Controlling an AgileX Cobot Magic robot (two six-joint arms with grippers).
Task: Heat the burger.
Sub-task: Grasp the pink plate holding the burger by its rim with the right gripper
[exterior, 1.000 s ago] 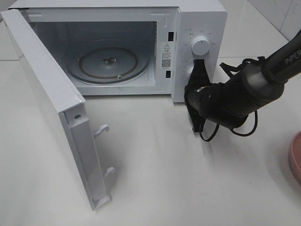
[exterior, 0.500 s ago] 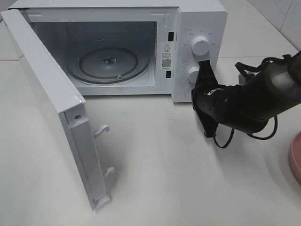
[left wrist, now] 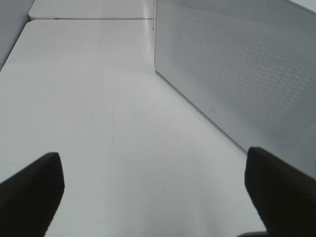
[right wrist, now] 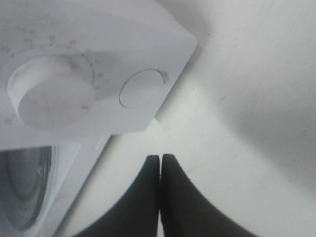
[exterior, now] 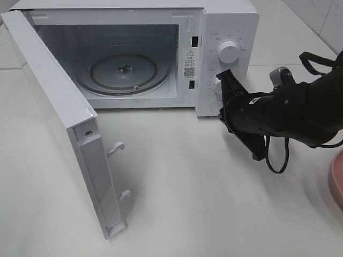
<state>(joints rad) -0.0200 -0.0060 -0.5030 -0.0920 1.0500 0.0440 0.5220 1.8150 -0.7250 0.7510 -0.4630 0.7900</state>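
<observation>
At the near right edge of the surface (exterior: 187, 203), a pink plate (exterior: 337, 179) shows its rim; the burger is not in view. Midway, the right pincer (right wrist: 160, 165) sits clenched on nothing beside the lower knob (right wrist: 49, 94) of the microwave (exterior: 230, 21), and the left pincer (left wrist: 153, 197) hangs released along its side wall (left wrist: 237, 74). Farthest, the turntable (exterior: 123, 72) lies bare behind the open door (exterior: 53, 107): loading comes next, I judge, and needs the burger fetched.

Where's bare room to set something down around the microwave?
Free: the table between the door and the right arm, in front of the microwave. The turntable is bare too. Crowded: by the knobs, where the arm sits, and the right edge with the plate.
</observation>
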